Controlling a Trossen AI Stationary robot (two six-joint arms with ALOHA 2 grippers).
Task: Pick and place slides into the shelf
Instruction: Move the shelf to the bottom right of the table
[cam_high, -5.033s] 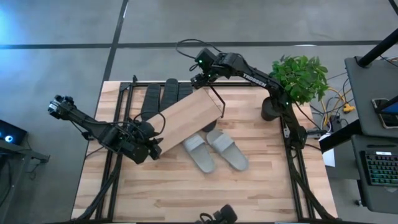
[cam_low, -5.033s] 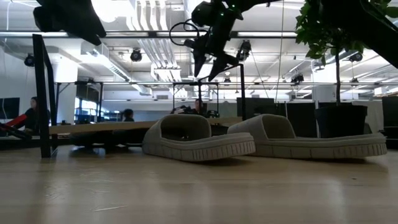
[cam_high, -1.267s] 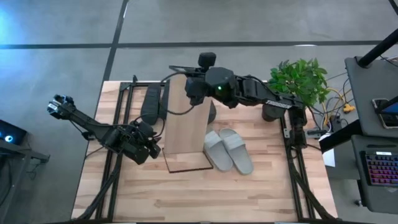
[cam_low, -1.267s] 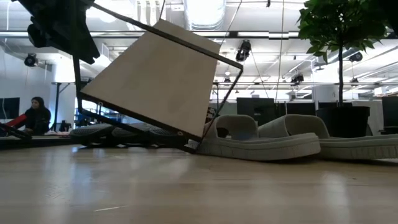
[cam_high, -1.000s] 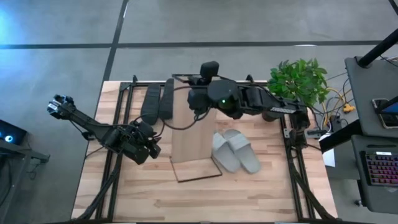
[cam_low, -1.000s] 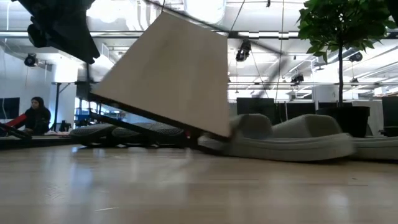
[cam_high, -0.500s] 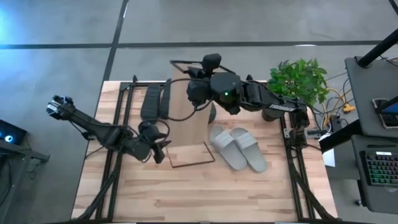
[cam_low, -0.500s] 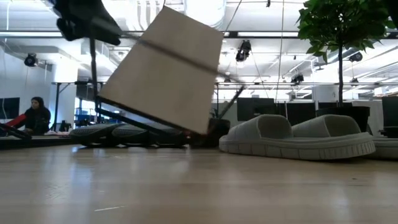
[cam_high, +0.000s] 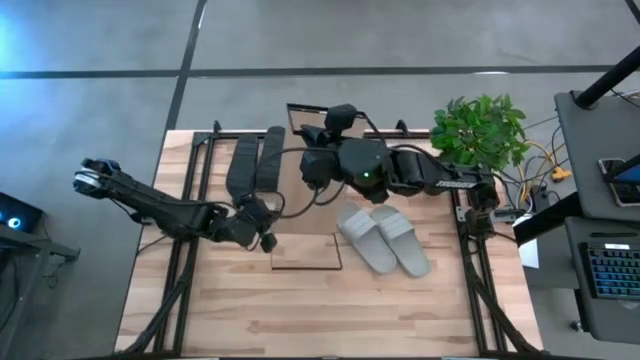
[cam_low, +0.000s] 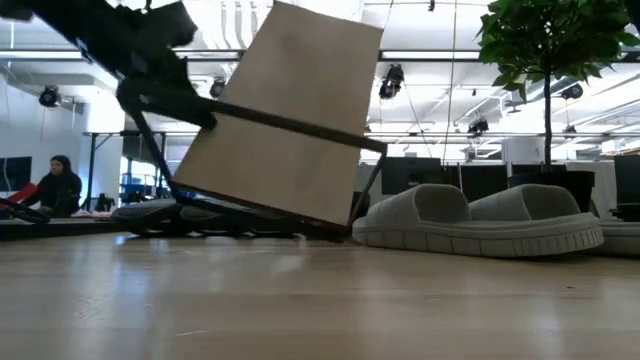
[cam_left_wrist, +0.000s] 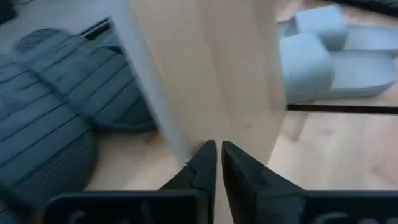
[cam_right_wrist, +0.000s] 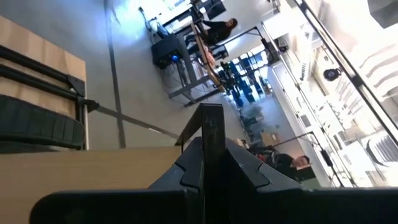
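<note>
The shelf (cam_low: 290, 130), a light wooden board in a thin black frame, stands tipped up on one end, with its frame (cam_high: 305, 267) on the table. My right gripper (cam_high: 322, 128) is shut on the frame's raised end. My left gripper (cam_high: 268, 238) is shut and sits low at the shelf's left side. Its tips (cam_left_wrist: 219, 146) point at the board's edge. Two light grey slides (cam_high: 385, 240) lie soles down just right of the shelf. Dark slides (cam_high: 255, 162) lie at the far left behind it. My right gripper pinches a thin black bar of the shelf's frame (cam_right_wrist: 211, 118) between its two fingers, at the shelf's raised end. The shelf hangs tilted from this hold, its lower end on the table. My left gripper's shut fingertips stand at the board's left edge; whether they touch it I cannot tell.
A potted plant (cam_high: 480, 125) stands at the table's far right corner. Black rails (cam_high: 185, 250) run along the table's left and right sides. The near half of the wooden table (cam_high: 330, 315) is bare. A person (cam_low: 55, 185) sits in the room beyond.
My left gripper has gone right and down toward the shelf's lower left corner. The shelf, held at its top by my right gripper, has tipped steeper, and its lower end has slid toward the near edge. The light grey slides have shifted a little to the right.
</note>
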